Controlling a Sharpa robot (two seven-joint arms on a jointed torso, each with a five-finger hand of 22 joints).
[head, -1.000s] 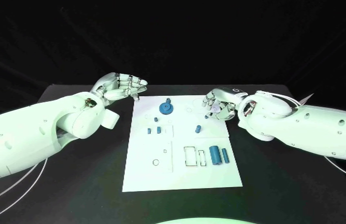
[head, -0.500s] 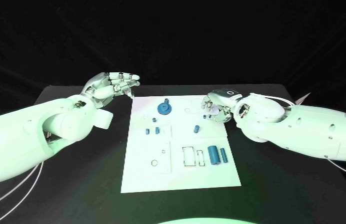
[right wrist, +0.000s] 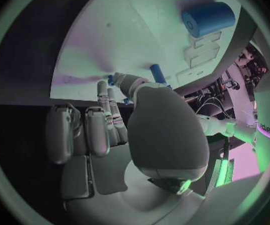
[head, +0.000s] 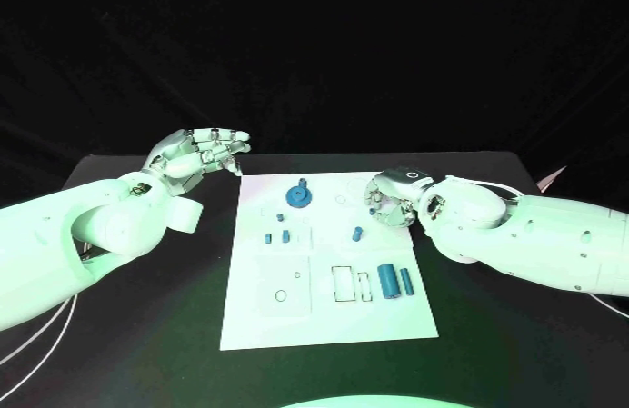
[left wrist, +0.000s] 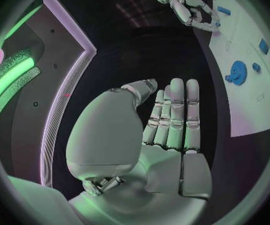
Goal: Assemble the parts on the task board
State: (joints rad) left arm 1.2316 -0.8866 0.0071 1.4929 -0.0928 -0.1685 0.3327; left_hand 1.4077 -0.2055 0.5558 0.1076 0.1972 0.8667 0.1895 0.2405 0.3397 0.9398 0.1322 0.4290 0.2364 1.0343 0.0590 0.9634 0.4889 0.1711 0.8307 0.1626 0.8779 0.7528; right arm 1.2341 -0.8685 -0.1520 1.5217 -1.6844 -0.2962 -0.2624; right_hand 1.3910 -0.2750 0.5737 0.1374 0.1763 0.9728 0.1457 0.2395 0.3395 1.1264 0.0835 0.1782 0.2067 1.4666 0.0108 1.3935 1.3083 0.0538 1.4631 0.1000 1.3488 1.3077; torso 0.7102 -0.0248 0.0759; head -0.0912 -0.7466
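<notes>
Left hand [left wrist: 169,130] empty, fingers straight; right hand [head: 391,199] over task board [head: 328,317], its grasp seemingly empty, uncertain.

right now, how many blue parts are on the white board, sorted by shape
round disc: 1
thick cylinder: 1
thin rod: 1
small pegs: 6
total: 9 that the head view shows
</notes>
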